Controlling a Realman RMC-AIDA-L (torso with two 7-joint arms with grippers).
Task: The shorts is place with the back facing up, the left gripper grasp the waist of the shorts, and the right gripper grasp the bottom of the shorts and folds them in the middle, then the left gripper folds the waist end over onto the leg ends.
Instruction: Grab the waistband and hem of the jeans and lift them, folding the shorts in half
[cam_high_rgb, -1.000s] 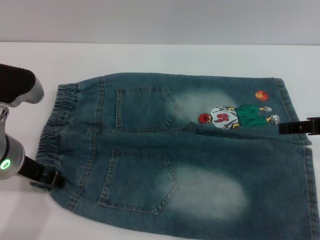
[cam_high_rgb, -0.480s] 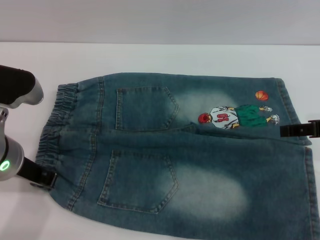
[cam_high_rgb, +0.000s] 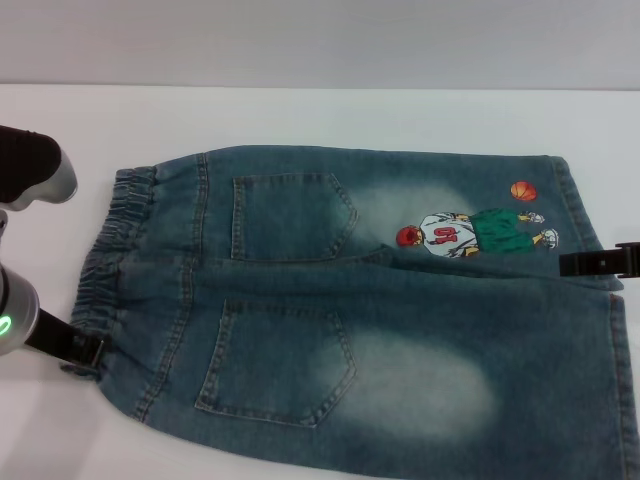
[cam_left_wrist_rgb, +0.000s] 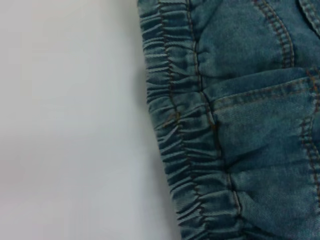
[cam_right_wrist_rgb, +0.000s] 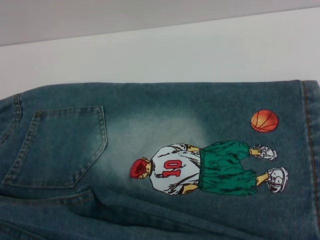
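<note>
Bench (cam_high_rgb: 330, 118): white, plain surface. Lying directly on it: one pair of shorts (cam_high_rgb: 400, 330), blue faded denim, spread flat, back pockets up, elastic waist to the left, hems to the right.

The shorts (cam_high_rgb: 350, 310) are cut off by the head view's edge at 6 o'clock and at 3 o'clock, so the lower leg's hem is not fully visible. The right end effector (cam_high_rgb: 600, 262) enters at 3 o'clock only as a black bar; whether its fingers are open is not clear. The left end effector (cam_high_rgb: 80, 350), at 9 o'clock by the waistband (cam_left_wrist_rgb: 185, 130), shows a dark tip and a pale grey body with a green light ring, with the arm cropped.
</note>
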